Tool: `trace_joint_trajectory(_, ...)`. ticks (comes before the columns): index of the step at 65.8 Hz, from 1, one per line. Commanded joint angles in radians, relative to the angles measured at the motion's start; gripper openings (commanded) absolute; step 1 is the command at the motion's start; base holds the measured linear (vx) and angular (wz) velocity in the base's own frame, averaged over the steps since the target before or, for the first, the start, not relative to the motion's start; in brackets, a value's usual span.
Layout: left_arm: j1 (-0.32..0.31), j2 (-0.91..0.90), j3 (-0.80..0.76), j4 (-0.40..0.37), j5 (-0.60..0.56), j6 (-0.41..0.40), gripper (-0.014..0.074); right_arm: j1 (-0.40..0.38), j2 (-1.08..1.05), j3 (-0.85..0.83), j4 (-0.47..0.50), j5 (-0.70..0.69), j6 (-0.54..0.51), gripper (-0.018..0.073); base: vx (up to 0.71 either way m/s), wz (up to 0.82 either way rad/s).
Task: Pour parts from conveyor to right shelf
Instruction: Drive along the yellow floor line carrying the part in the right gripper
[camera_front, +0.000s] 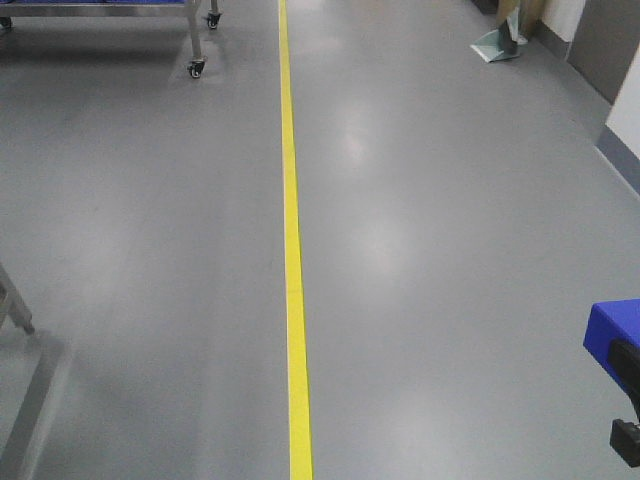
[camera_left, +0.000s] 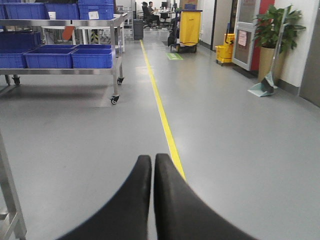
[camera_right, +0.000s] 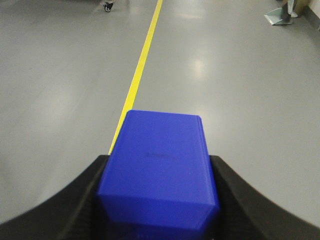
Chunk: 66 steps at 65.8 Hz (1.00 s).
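Note:
A bright-blue plastic block (camera_right: 159, 165), the part, sits between the black fingers (camera_right: 235, 200) of my right gripper (camera_right: 159, 161), which is shut on its two sides. The block is held above the grey floor. The front view shows only its corner (camera_front: 612, 335) at the right edge, with a bit of black gripper below it. My left gripper (camera_left: 152, 159) is shut with nothing in it, and it points down the aisle beside the yellow line. The conveyor and the right shelf are out of view.
A yellow line (camera_front: 293, 250) runs down the glossy grey floor. A wheeled metal cart (camera_left: 116, 75) with blue bins (camera_left: 92, 56) stands far left. A steel frame leg (camera_left: 11, 200) is at near left. A yellow janitor cart (camera_left: 190, 27), a potted plant (camera_left: 274, 30) and a dustpan (camera_left: 262, 89) stand farther off.

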Motion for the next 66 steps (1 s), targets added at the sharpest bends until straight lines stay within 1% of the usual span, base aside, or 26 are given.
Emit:
trace_joint_trajectory(1, 0.003, 0.018, -0.020, -0.008, -0.079, -0.008, -0.0006, 0.001, 0.006, -0.028, -0.007, -0.078, -0.008, -0.0009, 0.77, 0.11)
trace_joint_trajectory(66, 0.003, 0.018, -0.020, -0.008, -0.079, -0.008, -0.0006, 0.001, 0.006, -0.028, -0.007, -0.078, -0.008, -0.0009, 0.78, 0.04)
